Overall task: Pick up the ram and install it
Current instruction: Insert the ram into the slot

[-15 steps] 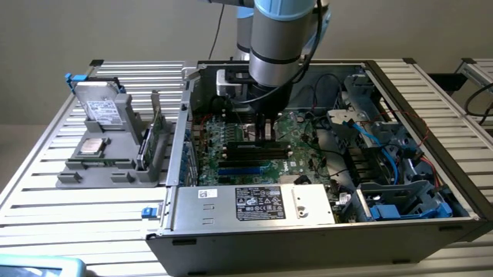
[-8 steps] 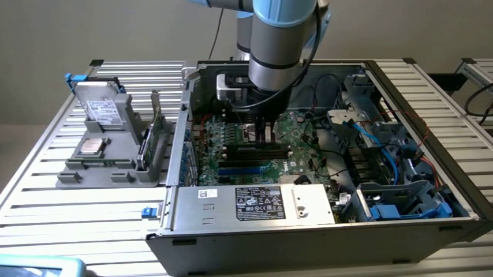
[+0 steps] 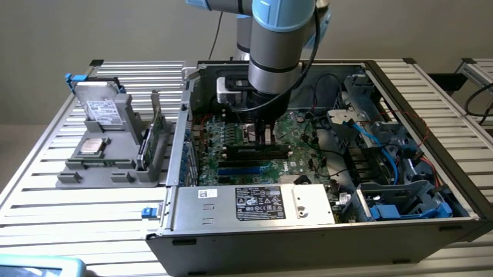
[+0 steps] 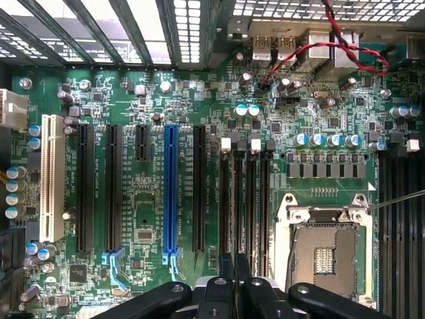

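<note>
ram (image 3: 143, 151): at the black memory slots on the motherboard, under the gripper. It's inside the open PC case (image 3: 308, 245), right at the fingers. Tray sits on the slatted table (image 3: 77, 219).

gripper (image 3: 257, 135): inside the case, low over the motherboard (image 3: 231, 164). Wrist view: gripper (image 4: 234, 262) fingers (image 4: 226, 272) are narrow, tips almost together with just a slit between. They hang over the row of black memory slots (image 4: 254, 199), between the blue slot (image 4: 170, 193) and the CPU socket (image 4: 325, 246). Can't tell if the tips touch the board.
</note>
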Controlling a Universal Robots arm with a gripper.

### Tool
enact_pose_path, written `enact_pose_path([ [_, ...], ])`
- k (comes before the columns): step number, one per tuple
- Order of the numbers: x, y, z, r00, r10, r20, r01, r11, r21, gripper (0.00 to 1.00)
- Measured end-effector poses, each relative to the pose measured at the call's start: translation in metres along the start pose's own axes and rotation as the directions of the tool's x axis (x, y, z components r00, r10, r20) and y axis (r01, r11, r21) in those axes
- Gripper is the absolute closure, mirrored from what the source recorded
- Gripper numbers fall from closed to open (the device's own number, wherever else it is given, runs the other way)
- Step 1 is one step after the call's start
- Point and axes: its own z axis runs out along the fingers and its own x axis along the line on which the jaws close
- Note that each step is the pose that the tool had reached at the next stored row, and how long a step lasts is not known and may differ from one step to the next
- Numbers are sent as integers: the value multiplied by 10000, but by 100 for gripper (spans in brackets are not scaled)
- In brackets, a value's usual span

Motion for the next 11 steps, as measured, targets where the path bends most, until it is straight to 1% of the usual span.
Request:
enact_pose_path([
  [4,1,1,0,9993,-374,-7,374,9993,-23,87],
  [5,5,1,1,9992,-402,-4,402,9992,-24,87],
  [8,11,2,-1,9993,-378,-7,378,9993,-26,87],
  [11,12,4,-11,9998,-176,-4,176,9998,-13,87],
])
